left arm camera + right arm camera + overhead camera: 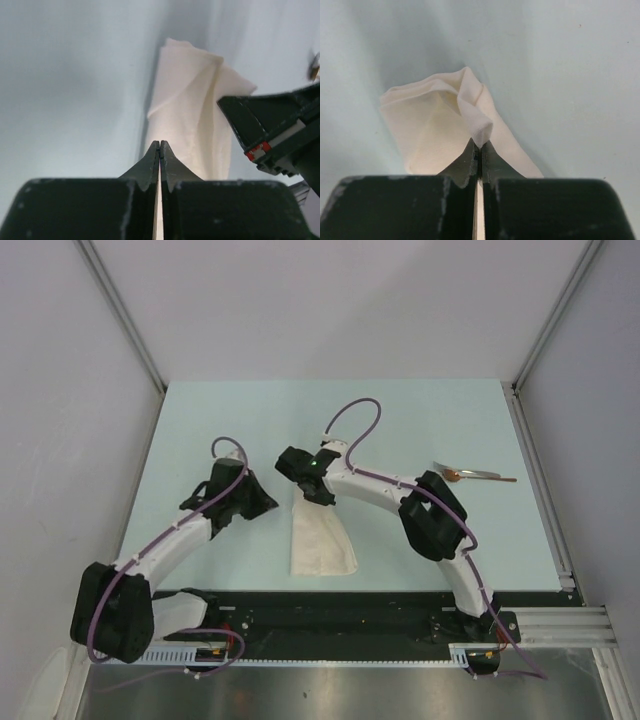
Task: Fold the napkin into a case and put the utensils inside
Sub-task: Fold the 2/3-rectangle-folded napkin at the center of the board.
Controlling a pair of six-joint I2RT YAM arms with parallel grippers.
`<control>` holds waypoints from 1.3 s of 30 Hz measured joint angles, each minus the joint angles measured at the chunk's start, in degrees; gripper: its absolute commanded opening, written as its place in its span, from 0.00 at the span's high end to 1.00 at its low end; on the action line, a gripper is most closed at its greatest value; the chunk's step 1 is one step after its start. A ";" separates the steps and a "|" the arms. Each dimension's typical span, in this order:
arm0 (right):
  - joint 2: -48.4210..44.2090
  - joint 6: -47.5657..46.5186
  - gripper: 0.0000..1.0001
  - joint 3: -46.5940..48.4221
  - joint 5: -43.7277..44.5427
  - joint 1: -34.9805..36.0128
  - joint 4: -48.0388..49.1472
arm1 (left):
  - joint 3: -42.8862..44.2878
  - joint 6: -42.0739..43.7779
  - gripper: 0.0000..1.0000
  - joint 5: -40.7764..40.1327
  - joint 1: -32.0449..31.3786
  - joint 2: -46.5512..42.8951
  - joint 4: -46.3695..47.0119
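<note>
Black left gripper (159, 144), fingers closed, sits beside the folded cream cloth napkin (320, 540) by the pale green worktop's (230, 420) near edge; right gripper (479, 146) pinches its raised fold. Brown spoon (475, 476) lies toward the right edge.

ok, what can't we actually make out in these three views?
- Top view: the napkin has its far end hidden under the right gripper.
- Left wrist view: the left gripper covers the napkin's near edge, so whether it touches the cloth cannot be told.
- Left wrist view: the spoon is only a blurred brown sliver, cut off by the right edge.
- Right wrist view: spoon out of frame.
</note>
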 measured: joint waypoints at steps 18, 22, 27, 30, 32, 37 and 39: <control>13.86 -6.45 1.00 22.08 6.34 4.74 -13.25 | -9.27 -1.88 0.96 11.13 12.00 4.74 -0.61; 13.86 -6.60 1.00 22.51 6.32 4.79 -13.53 | -10.05 -3.17 0.96 14.51 10.80 5.03 3.93; 13.86 -5.81 1.00 22.51 6.27 4.76 -13.81 | -10.05 -4.79 0.96 15.91 6.62 7.69 7.74; 13.86 -5.29 1.00 22.51 6.32 4.63 -14.12 | -10.05 -6.51 0.97 16.37 4.61 9.66 9.49; 13.86 -5.03 1.00 22.51 6.45 4.46 -14.29 | -10.05 -7.76 0.97 16.55 3.28 11.37 10.75; 13.86 -4.70 1.00 22.36 6.73 4.17 -14.51 | -9.38 -10.25 0.97 16.81 0.31 14.53 13.53; 13.86 -4.66 1.00 22.12 6.75 4.02 -14.51 | -8.46 -11.15 0.97 16.81 -1.38 15.65 14.38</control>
